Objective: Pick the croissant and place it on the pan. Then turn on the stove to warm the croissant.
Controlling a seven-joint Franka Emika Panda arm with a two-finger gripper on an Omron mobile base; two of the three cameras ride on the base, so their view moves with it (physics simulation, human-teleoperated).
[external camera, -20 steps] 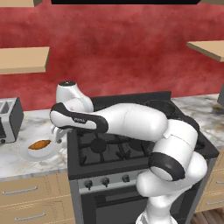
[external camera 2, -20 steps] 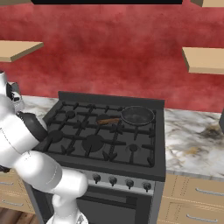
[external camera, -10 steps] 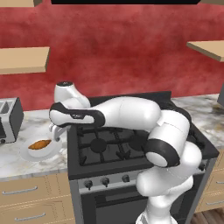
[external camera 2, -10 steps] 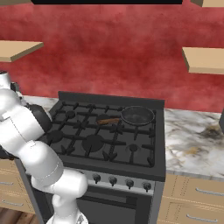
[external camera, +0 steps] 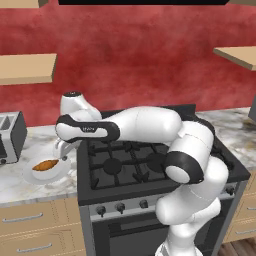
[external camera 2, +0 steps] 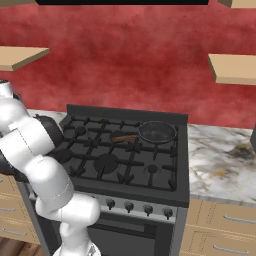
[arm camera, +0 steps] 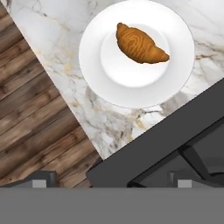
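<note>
The croissant (arm camera: 141,44), a ridged, glossy orange-brown crescent with tapered ends, is lying on the white plate (arm camera: 93,74) at the hand view's twelve o'clock, on the marble bench (external camera: 15,180). The tool (external camera: 60,150) is hovering just above the plate's edge beside the stove (external camera: 125,165); its tips are spread.

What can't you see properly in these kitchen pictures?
- Hand: in the left base view its fingers show below the wrist; in the hand view the tips show near the bottom edge, wide apart, so it is open.
- Pan: in the left base view the arm hides that part of the stove.
- Stove knobs: too small to read their setting.
- Toaster: cut by the left edge.
- Croissant and plate: clear.
</note>
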